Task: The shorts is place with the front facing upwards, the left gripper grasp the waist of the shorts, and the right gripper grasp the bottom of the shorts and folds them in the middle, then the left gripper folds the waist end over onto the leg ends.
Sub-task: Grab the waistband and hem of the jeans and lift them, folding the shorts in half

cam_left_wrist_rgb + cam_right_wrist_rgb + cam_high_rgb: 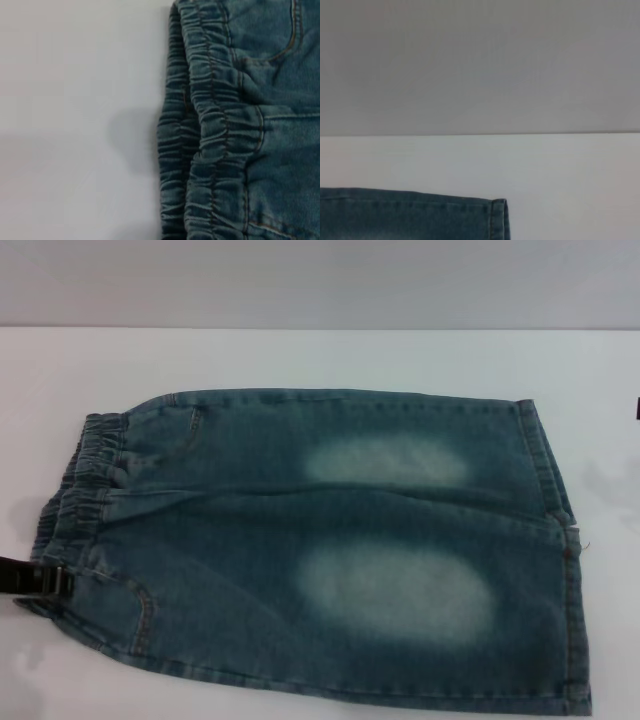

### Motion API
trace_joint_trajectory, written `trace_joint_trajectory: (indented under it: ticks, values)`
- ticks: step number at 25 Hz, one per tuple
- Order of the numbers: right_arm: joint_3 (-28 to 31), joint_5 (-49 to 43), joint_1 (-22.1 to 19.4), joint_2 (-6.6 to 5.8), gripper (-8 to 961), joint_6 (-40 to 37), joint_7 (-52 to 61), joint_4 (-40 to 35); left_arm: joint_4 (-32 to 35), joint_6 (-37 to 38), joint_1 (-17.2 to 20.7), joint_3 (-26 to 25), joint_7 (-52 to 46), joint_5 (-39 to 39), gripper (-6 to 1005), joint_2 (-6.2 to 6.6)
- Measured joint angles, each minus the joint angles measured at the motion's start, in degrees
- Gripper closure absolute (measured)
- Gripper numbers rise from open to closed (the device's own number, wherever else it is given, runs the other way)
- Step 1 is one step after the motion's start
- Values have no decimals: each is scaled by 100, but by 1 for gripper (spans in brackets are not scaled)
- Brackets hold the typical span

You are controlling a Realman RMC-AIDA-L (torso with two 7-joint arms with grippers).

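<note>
The blue denim shorts (330,540) lie flat on the white table, front up, with a pale faded patch on each leg. The elastic waist (80,485) is at the left and the leg ends (560,540) are at the right. My left gripper (35,580) is at the near corner of the waist, touching the fabric edge. In the left wrist view the gathered waistband (210,140) fills the picture beside bare table. A dark sliver of my right gripper (637,408) shows at the right edge, beyond the far leg end. The right wrist view shows a hem corner (497,215).
The white table (300,360) extends behind the shorts to a grey wall (320,280). Bare tabletop lies left of the waistband (75,125) and right of the hem (570,190).
</note>
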State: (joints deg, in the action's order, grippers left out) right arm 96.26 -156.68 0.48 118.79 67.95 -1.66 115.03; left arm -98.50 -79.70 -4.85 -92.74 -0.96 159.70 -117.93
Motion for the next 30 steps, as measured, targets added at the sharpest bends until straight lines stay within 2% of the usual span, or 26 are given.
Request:
trace_joint_trajectory:
  ticks: [1, 5, 10, 18, 30]
  values:
    - [9, -2, 0, -2, 243, 3, 0, 4, 37, 4, -27, 26, 13, 4, 473, -2]
    - [25, -10, -2, -5, 243, 8, -19, 16, 50, 32, -53, 43, 10, 10, 693, 3]
    - [25, -8, -28, -2, 242, 16, -72, 20, -56, 25, -59, 54, -20, 111, 867, -2]
    - [24, -2, -40, 3, 244, 181, -72, 75, -103, -12, -58, 66, -29, 163, 1001, -2]
    - [-9, 1, -49, 4, 243, 188, -72, 90, -431, -63, -11, 85, -8, 162, 984, 2]
